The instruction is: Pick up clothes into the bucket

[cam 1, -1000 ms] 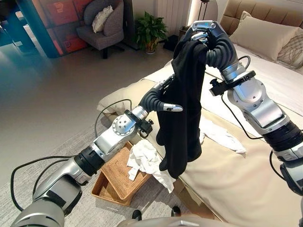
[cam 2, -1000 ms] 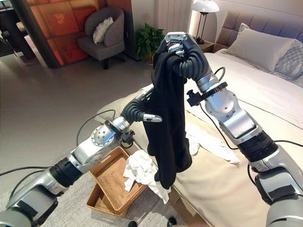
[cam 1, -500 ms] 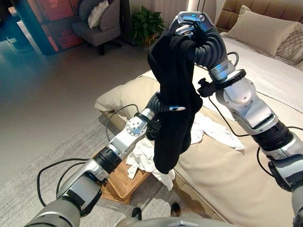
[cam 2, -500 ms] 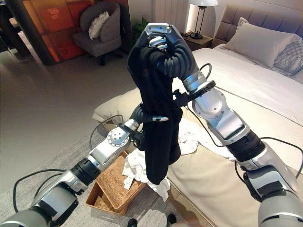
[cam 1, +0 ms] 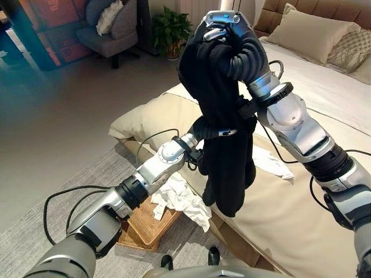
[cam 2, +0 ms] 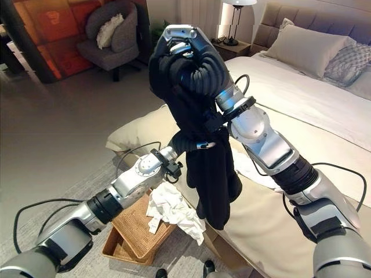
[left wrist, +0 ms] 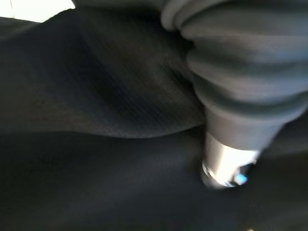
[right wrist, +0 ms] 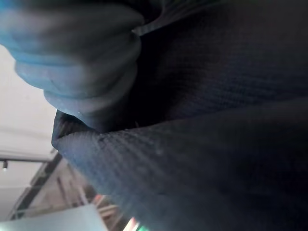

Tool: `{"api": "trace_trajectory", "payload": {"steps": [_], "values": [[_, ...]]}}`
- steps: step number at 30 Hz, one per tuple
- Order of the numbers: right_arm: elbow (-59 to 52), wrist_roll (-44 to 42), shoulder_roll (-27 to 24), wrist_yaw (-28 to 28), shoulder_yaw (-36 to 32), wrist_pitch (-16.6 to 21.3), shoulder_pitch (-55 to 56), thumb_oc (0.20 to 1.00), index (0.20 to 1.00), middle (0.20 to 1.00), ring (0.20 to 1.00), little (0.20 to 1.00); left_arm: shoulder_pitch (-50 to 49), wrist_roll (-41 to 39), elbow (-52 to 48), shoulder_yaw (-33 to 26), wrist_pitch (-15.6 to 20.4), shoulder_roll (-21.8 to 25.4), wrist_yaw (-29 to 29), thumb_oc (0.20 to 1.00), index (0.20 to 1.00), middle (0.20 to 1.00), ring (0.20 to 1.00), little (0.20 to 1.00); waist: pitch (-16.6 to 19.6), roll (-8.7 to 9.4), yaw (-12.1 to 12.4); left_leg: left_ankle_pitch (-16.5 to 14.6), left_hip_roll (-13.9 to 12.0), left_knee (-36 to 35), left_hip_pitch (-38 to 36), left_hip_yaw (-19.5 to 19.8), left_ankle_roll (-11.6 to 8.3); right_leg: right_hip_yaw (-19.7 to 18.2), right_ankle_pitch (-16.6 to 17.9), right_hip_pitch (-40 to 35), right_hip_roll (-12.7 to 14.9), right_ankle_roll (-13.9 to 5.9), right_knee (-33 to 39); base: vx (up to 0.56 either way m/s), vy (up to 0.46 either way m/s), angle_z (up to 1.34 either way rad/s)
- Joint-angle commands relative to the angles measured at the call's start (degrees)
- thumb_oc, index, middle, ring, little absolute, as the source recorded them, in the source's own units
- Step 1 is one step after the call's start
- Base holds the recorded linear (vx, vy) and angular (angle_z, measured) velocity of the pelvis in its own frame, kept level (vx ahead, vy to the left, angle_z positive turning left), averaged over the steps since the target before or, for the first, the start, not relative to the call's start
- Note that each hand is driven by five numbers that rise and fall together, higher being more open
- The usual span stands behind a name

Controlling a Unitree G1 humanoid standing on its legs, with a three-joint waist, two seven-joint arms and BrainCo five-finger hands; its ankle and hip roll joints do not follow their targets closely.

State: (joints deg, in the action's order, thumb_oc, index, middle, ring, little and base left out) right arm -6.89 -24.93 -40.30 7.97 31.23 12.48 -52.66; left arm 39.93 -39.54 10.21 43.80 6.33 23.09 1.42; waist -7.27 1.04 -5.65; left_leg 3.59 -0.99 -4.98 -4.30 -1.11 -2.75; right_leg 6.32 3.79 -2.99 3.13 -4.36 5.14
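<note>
A long black garment (cam 1: 227, 162) hangs from my right hand (cam 1: 224, 24), which is raised high above the bed's corner with its fingers curled into the cloth at the top. My left hand (cam 1: 212, 130) is pressed against the garment's middle, mostly hidden behind the cloth. The garment's lower end dangles above the edge of the bed, to the right of the wicker basket (cam 1: 141, 225) on the floor. A crumpled white cloth (cam 1: 183, 200) droops over the basket's near rim. Both wrist views show the black garment (left wrist: 96, 120) from very close.
The beige bed (cam 1: 290, 220) takes up the right side, with another white cloth (cam 1: 270, 163) lying on it behind the garment. A grey armchair (cam 1: 111, 30) and a potted plant (cam 1: 168, 24) stand far back. A grey rug (cam 1: 35, 231) lies under the basket.
The whole picture has shifted, so the camera moved. My right hand keeps the garment up high. My left hand has closed in against the garment's middle.
</note>
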Motion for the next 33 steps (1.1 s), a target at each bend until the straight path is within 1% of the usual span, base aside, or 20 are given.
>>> {"api": "trace_trajectory", "payload": {"steps": [1,2,4,5,6,9,10,12,13,14,23,25,27,28,29,30,31,32,33], "values": [[-5.0,-3.4,1.1,0.4,-1.1,3.1,-7.9,0.445,0.445,0.445,0.445,0.445,5.5,-2.1,1.2,1.4,1.7,-0.6,0.6,0.200,0.200,0.200,0.200,0.200,2.3,2.98,0.5,-5.6,1.3,5.2,0.4,1.0,0.90,1.3,-2.2,-0.1,4.1,-3.80,-4.8,0.00,0.000,0.00],[-5.0,-3.3,0.9,0.5,-1.5,3.1,-7.4,0.573,0.573,0.573,0.573,0.573,5.1,-2.4,1.0,1.0,1.9,-0.3,0.4,0.200,0.200,0.200,0.200,0.200,2.2,3.00,0.5,-5.6,1.4,5.2,0.4,1.0,0.90,1.3,-2.2,-0.1,4.1,-3.79,-4.8,0.00,0.000,0.00],[-5.3,-2.9,0.5,0.4,-2.0,3.0,-6.4,0.768,0.768,0.768,0.768,0.768,4.4,-2.8,0.8,-0.2,2.2,0.3,-0.2,0.200,0.200,0.200,0.200,0.200,2.2,3.09,0.6,-5.6,1.3,5.3,0.4,1.1,0.89,1.4,-2.3,-0.2,4.1,-3.76,-4.8,0.00,0.000,0.00],[-5.3,-2.7,0.3,0.4,-2.3,3.0,-5.8,0.875,0.875,0.875,0.875,0.875,3.8,-3.0,1.0,-1.4,2.7,0.4,-0.8,0.200,0.200,0.200,0.200,0.200,2.2,3.13,0.7,-5.6,1.3,5.3,0.5,1.1,0.90,1.4,-2.3,-0.2,4.1,-3.77,-4.8,0.00,0.000,0.00],[-5.4,-2.6,0.3,0.3,-2.4,3.0,-5.4,1.000,1.000,1.000,1.000,1.000,3.6,-3.1,0.9,-1.8,2.7,0.5,-0.9,0.200,0.200,0.200,0.200,0.200,2.2,3.15,0.7,-5.6,1.3,5.3,0.4,1.1,0.91,1.4,-2.3,-0.2,4.1,-3.77,-4.8,0.00,0.000,0.00],[-5.5,-2.3,0.1,0.3,-3.1,2.9,-4.3,1.000,1.000,1.000,1.000,1.000,2.3,-3.6,0.8,-3.9,3.2,0.7,-1.8,0.200,0.200,0.200,0.200,0.200,2.1,3.20,0.8,-5.6,1.4,5.3,0.4,1.0,0.92,1.5,-2.3,-0.3,4.1,-3.76,-4.7,0.00,0.000,0.00],[-5.5,-2.2,-0.2,0.4,-4.0,2.9,-2.9,1.000,1.000,1.000,1.000,1.000,0.7,-4.3,0.4,-6.4,3.8,1.2,-2.8,0.200,0.200,0.200,0.200,0.200,2.2,3.28,1.0,-5.7,1.4,5.3,0.4,1.1,0.91,1.6,-2.3,-0.4,4.2,-3.72,-4.7,0.00,0.000,0.00],[-5.6,-2.2,-0.3,0.5,-4.4,2.9,-2.4,1.000,1.000,1.000,1.000,1.000,0.3,-4.2,0.0,-6.9,3.8,1.5,-3.1,0.200,0.200,0.200,0.200,0.200,2.2,3.29,1.1,-5.7,1.4,5.3,0.4,1.1,0.92,1.6,-2.3,-0.4,4.2,-3.70,-4.7,0.00,0.000,0.00],[-5.7,-2.1,-0.6,0.5,-5.0,2.9,-1.7,1.000,1.000,1.000,1.000,1.000,-0.5,-4.3,-0.2,-8.3,4.0,2.1,-3.5,0.200,0.200,0.200,0.200,0.200,2.2,3.27,1.2,-5.7,1.4,5.3,0.4,1.2,0.93,1.7,-2.4,-0.4,4.2,-3.69,-4.7,0.00,0.000,0.00],[-5.8,-2.1,-1.1,0.6,-6.1,2.7,-0.1,1.000,1.000,1.000,1.000,1.000,-2.2,-4.6,-1.3,-10.5,4.4,3.1,-4.0,0.200,0.200,0.200,0.200,0.200,2.2,3.29,1.3,-5.7,1.4,5.3,0.3,1.2,0.93,1.7,-2.4,-0.5,4.2,-3.66,-4.7,0.00,0.000,0.00],[-6.0,-3.7,-1.6,0.2,-11.9,2.0,8.4,1.000,1.000,1.000,1.000,1.000,-10.9,-5.6,-8.9,-22.0,6.2,9.2,-6.2,0.200,0.200,0.200,0.200,0.200,2.3,3.32,2.4,-5.8,1.3,5.3,-0.1,1.4,0.92,2.2,-2.8,-1.1,4.2,-3.51,-4.8,0.00,-0.002,0.01],[-6.2,-4.1,-1.6,-0.3,-13.8,1.6,11.5,1.000,1.000,1.000,1.000,1.000,-13.2,-4.0,-11.2,-25.4,6.6,11.8,-6.7,0.200,0.200,0.200,0.200,0.200,2.2,3.19,2.7,-5.9,1.3,5.2,-0.1,1.6,0.92,2.4,-2.9,-1.2,4.2,-3.53,-4.8,0.00,0.000,0.00],[-6.1,-4.3,-1.1,-1.0,-16.0,1.4,15.0,1.000,1.000,1.000,1.000,1.000,-15.2,0.3,-13.1,-29.8,7.4,15.0,-7.8,0.200,0.200,0.200,0.200,0.200,2.1,3.03,3.0,-5.9,1.3,5.2,-0.2,1.8,0.91,2.5,-3.1,-1.3,4.2,-3.54,-4.9,0.00,0.000,0.00],[-6.2,-4.3,-1.1,-1.0,-16.0,1.3,15.1,1.000,1.000,1.000,1.000,1.000,-15.4,0.4,-13.2,-29.9,7.3,15.1,-7.8,0.200,0.200,0.200,0.200,0.200,2.2,3.06,3.0,-5.9,1.4,5.2,-0.2,1.8,0.90,2.5,-3.1,-1.3,4.3,-3.54,-4.9,0.01,0.007,0.06],[-5.4,-3.4,-0.3,-1.4,-18.9,1.1,19.0,1.000,1.000,1.000,1.000,1.000,-17.2,4.8,-14.3,-34.6,8.4,17.3,-9.3,0.200,0.200,0.200,0.200,0.200,2.1,2.81,3.4,-5.9,1.5,5.1,-0.2,2.0,0.90,2.7,-3.3,-1.4,4.3,-3.50,-5.0,0.01,0.007,0.05],[-5.5,-3.4,-0.3,-1.4,-18.9,1.0,19.1,1.000,1.000,1.000,1.000,1.000,-17.4,4.8,-14.5,-34.7,8.4,17.3,-9.4,0.200,0.200,0.200,0.200,0.200,2.1,2.86,3.3,-5.9,1.5,5.1,-0.2,2.0,0.90,2.7,-3.3,-1.4,4.3,-3.50,-5.0,0.01,0.013,0.07],[-3.6,-3.1,1.3,-1.9,-21.2,0.9,23.2,1.000,1.000,1.000,1.000,1.000,-19.0,7.6,-15.2,-38.9,9.7,18.0,-10.4,0.200,0.200,0.200,0.200,0.200,1.8,2.64,3.7,-5.9,1.6,5.0,-0.2,2.2,0.93,3.0,-3.4,-1.4,4.3,-3.44,-5.1,0.00,0.005,0.07],[-3.7,-3.1,1.4,-1.9,-21.2,0.9,23.3,1.000,1.000,1.000,1.000,1.000,-19.1,7.7,-15.4,-39.0,9.7,18.0,-10.4,0.200,0.200,0.200,0.200,0.200,1.9,2.68,3.7,-5.9,1.6,5.0,-0.2,2.2,0.93,3.0,-3.4,-1.4,4.3,-3.44,-5.1,0.00,0.013,0.10],[-1.5,-2.7,4.1,-2.6,-22.7,0.4,28.3,1.000,1.000,1.000,1.000,1.000,-21.0,9.0,-16.6,-42.4,10.6,17.9,-11.0,0.200,0.200,0.200,0.200,0.200,1.6,2.44,4.0,-6.0,1.6,5.1,-0.1,2.5,0.95,3.3,-3.5,-1.4,4.4,-3.40,-5.2,-0.01,0.016,0.08]]}}
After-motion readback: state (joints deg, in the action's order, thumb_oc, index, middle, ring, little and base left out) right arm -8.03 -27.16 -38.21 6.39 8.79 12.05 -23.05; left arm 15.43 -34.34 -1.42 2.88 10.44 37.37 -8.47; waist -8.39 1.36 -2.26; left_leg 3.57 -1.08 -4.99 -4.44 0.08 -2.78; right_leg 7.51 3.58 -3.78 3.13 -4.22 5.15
